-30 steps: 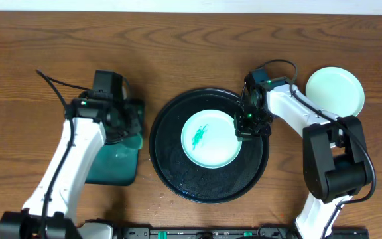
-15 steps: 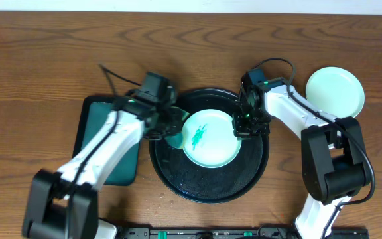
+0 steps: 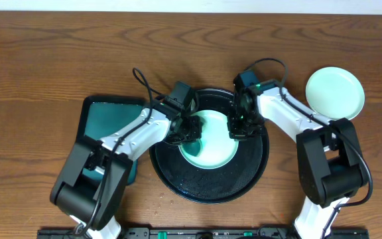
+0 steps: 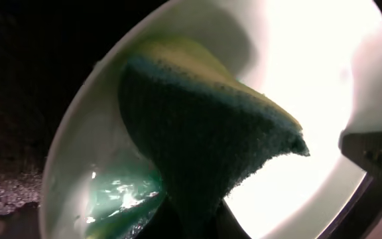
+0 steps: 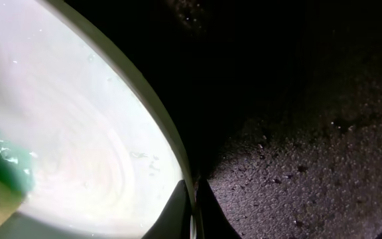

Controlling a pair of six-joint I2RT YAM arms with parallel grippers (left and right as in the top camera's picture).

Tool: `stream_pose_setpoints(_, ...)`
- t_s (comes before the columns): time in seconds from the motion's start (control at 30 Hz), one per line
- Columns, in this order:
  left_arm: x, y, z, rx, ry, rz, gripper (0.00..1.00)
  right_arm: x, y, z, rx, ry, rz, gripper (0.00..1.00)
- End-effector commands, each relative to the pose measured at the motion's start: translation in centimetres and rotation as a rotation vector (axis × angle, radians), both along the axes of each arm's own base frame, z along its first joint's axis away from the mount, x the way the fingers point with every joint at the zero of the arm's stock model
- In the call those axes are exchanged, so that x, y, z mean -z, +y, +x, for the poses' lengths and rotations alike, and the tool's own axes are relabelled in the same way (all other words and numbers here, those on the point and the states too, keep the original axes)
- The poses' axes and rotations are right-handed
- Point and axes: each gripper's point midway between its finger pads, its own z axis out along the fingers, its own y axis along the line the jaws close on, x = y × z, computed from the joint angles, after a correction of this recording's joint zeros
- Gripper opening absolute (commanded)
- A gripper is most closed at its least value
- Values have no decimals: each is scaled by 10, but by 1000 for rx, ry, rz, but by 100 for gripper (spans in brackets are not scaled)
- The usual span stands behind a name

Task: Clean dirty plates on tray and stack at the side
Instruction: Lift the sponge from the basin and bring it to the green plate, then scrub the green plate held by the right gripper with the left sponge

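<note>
Two plates: the centre plate lies on the black tray; the side plate rests on the wooden table, well apart to the tray's right.
Right gripper: closed to a narrow pinch on the centre plate's right rim, one finger inside the edge and one outside it.
Rim at the right fingers: in the right wrist view the thin pale edge curves down and ends in the slit between the two dark fingers.
Lift: I cannot tell whether the pinched edge is raised off the tray.
Left gripper: clamped on a sponge, over the centre plate's left half.
Sponge: dark green scouring face with a yellow layer along its upper edge, bent, pressed against the inside of the plate.
Gap between the grippers: the plate's middle lies between them, and the right gripper's finger shows at the far rim in the left wrist view.
Centre plate, look: glossy, whitish with a mint tinge, and a wet green smear pooled just beside the sponge; the far half is washed out by glare.
Side plate, look: round, an even pale mint across its face.
Tray surface: glossy black, raised rim, speckled with fine droplets near the right fingers.
Teal tray: rectangular, just left of the black tray, partly under the left arm.
</note>
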Motion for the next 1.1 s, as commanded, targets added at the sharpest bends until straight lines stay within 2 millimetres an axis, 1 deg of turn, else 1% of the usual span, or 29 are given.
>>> stream_pose_setpoints(0.0,17,-14,-14,-24,92,-3,7,-6,32,-12,-28,14,82,1)
stream_pose_setpoints(0.13,14,-49,-26,32,143,-144,7,-5,38,-15,-48,11,83,1)
stream_pose_setpoints(0.23,7,-78,-28,53,162,-268,7,-5,40,-17,-47,14,82,1)
stream_pose_setpoints(0.27,5,-85,-27,47,169,-296,7,-5,40,-18,-43,18,80,1)
stream_pose_setpoints(0.37,6,-92,-21,8,174,-323,7,-6,39,-20,-34,30,73,1)
stream_pose_setpoints(0.43,9,-88,-14,-19,162,-314,7,-6,39,-21,-34,35,71,1)
stream_pose_setpoints(0.5,13,-78,-5,-57,142,-281,7,-6,38,-22,-34,39,69,1)
stream_pose_setpoints(0.57,21,-60,7,-116,122,-219,7,-6,38,-23,-33,44,67,1)
stream_pose_setpoints(0.63,30,-37,16,-175,115,-151,7,-6,37,-24,-31,49,65,1)
stream_pose_setpoints(0.73,42,4,25,-240,109,-30,7,-6,37,-25,-31,52,63,1)
stream_pose_setpoints(0.83,51,45,25,-283,130,82,7,-6,37,-25,-31,51,63,1)
stream_pose_setpoints(0.97,57,83,18,-303,171,189,7,-6,37,-24,-31,47,65,1)
stream_pose_setpoints(1.07,59,113,8,-309,192,322,7,-6,38,-23,-31,41,68,1)
